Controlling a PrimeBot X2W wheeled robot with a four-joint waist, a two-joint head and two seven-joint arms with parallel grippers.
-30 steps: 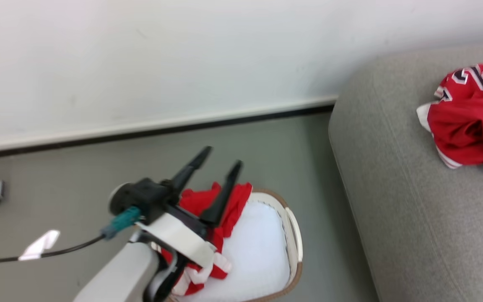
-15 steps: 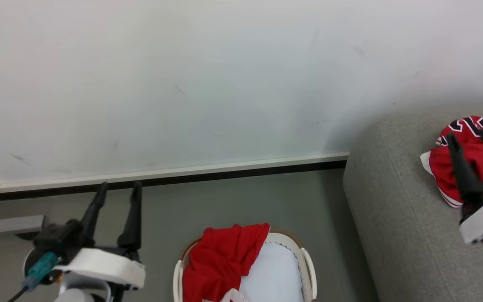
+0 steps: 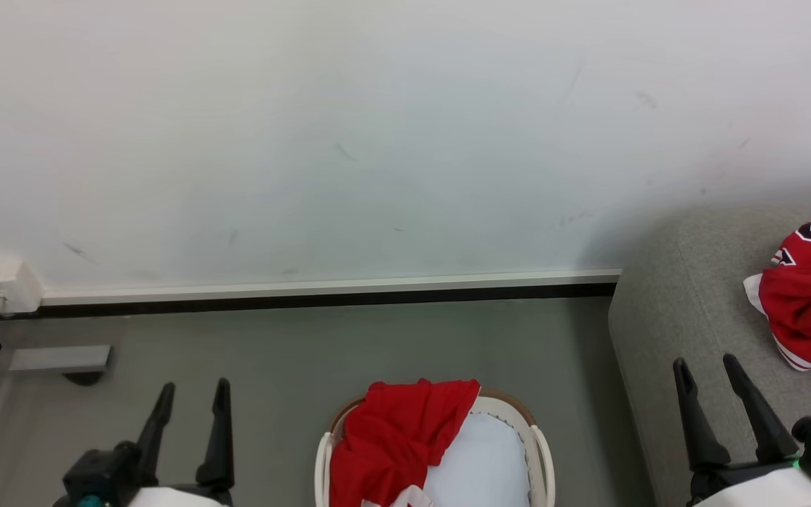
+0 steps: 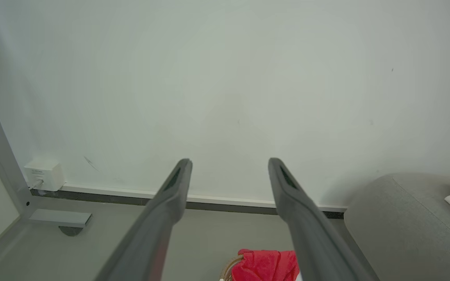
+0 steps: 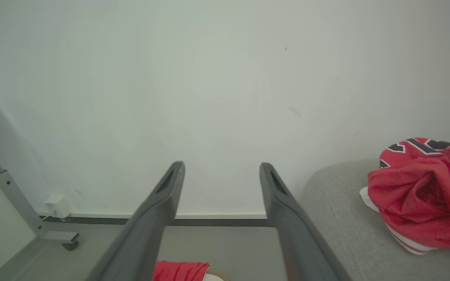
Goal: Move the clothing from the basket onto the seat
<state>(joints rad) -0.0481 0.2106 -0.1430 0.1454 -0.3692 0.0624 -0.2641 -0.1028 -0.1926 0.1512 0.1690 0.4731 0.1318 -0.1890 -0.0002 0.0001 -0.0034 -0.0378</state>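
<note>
A red jersey (image 3: 395, 436) drapes over the far left rim of the cream basket (image 3: 543, 461) at the bottom centre of the head view; the same jersey (image 4: 266, 265) pokes up in the left wrist view. A second red jersey (image 3: 810, 310) with black-and-white numerals lies crumpled on the grey sofa (image 3: 680, 331) at the right, and this jersey (image 5: 424, 191) is large in the right wrist view. My left gripper (image 3: 191, 394) stands open and empty left of the basket. My right gripper (image 3: 708, 370) stands open and empty over the sofa's edge.
A white wall with a skirting board (image 3: 328, 289) runs behind the grey floor. A white socket box (image 3: 1, 285) and a grey metal frame foot (image 3: 60, 359) sit at the far left. Bare floor (image 3: 293, 352) lies between the wall and the basket.
The head camera rose and shifted. My left gripper withdrew from over the basket to the lower left; my right gripper came back from the sofa jersey to the lower right, empty.
</note>
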